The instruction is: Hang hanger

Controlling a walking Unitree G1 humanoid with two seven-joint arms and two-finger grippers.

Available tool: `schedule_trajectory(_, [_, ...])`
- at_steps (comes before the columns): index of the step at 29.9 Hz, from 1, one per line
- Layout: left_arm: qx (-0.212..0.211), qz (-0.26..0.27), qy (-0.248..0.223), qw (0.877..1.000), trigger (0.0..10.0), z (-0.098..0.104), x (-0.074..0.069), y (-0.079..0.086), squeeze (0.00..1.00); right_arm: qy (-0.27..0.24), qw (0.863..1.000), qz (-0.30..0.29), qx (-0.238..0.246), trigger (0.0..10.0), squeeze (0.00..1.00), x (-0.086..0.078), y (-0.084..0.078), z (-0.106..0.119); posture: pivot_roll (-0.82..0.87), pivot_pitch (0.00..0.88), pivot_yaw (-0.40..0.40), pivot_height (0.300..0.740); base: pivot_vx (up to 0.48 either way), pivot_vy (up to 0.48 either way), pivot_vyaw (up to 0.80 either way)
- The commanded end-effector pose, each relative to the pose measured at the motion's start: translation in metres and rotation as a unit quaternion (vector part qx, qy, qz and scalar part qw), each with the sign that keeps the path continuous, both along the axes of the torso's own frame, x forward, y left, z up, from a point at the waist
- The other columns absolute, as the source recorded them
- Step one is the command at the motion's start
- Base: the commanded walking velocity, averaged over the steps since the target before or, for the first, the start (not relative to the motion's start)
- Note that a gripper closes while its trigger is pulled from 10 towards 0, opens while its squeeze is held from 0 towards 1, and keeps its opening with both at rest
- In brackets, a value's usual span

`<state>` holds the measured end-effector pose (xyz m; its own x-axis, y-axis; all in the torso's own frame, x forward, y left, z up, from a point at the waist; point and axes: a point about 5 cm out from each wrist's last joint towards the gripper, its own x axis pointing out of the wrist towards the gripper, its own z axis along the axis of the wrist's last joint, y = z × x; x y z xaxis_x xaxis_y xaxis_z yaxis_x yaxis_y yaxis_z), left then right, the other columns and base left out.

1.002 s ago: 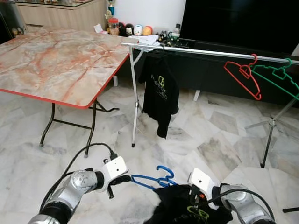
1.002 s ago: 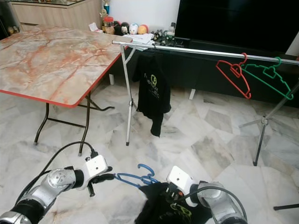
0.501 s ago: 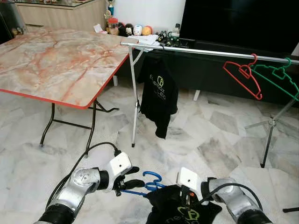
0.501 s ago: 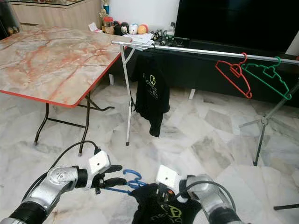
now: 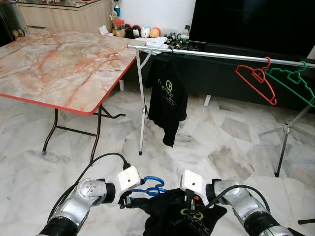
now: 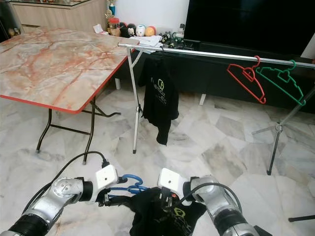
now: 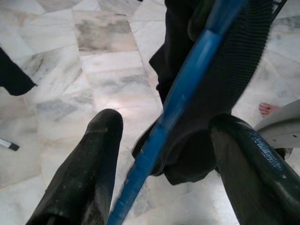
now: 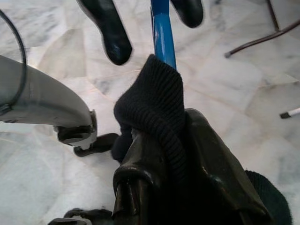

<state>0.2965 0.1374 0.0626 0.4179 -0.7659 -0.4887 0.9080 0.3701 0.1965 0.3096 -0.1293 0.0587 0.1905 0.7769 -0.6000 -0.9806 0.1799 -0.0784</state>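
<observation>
Closer together now, left gripper (image 7: 159, 136) straddles the blue hanger (image 5: 147, 185), fingers apart; right gripper (image 8: 154, 154) pinches the black shirt (image 5: 179, 219).

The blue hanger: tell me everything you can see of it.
The blue hanger looks like plastic, with a curled hook on top. It is held low over the marble floor, between the two arms. The left claw straddles one bar, fingers open on either side. A black shirt hangs on it, and the right claw is shut on the shirt's ribbed collar beside the bar.
</observation>
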Motion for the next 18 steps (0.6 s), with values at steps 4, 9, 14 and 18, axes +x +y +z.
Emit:
schedule_trajectory(4, [0.012, -0.009, -0.006, 1.000, 10.0, -0.0011, 0.0011, -0.0034, 0.00, -0.015, 1.000, 0.013, 0.017, 10.0, 0.00, 0.0034, 0.0040, 0.0093, 0.09, 0.019, -0.028, 0.740, 0.000, 0.000, 0.00])
schedule_trajectory(9, [0.009, -0.003, -0.008, 1.000, 0.0, -0.0016, 0.0026, -0.0049, 0.00, -0.011, 0.999, 0.019, 0.027, 10.0, 0.00, 0.0027, 0.0045, 0.0105, 0.09, 0.013, -0.028, 0.740, 0.000, 0.000, 0.00])
schedule_trajectory(14, [0.007, -0.002, -0.008, 1.000, 0.0, -0.0011, 0.0031, -0.0049, 0.00, -0.010, 0.999, 0.017, 0.035, 10.0, 0.00, 0.0029, 0.0052, 0.0113, 0.09, 0.011, -0.028, 0.740, 0.000, 0.000, 0.00])
schedule_trajectory(18, [0.005, -0.003, -0.007, 1.000, 0.0, -0.0012, 0.0034, -0.0051, 0.00, -0.010, 0.999, 0.016, 0.038, 10.0, 0.00, 0.0032, 0.0059, 0.0118, 0.09, 0.011, -0.027, 0.740, 0.000, 0.000, 0.00])
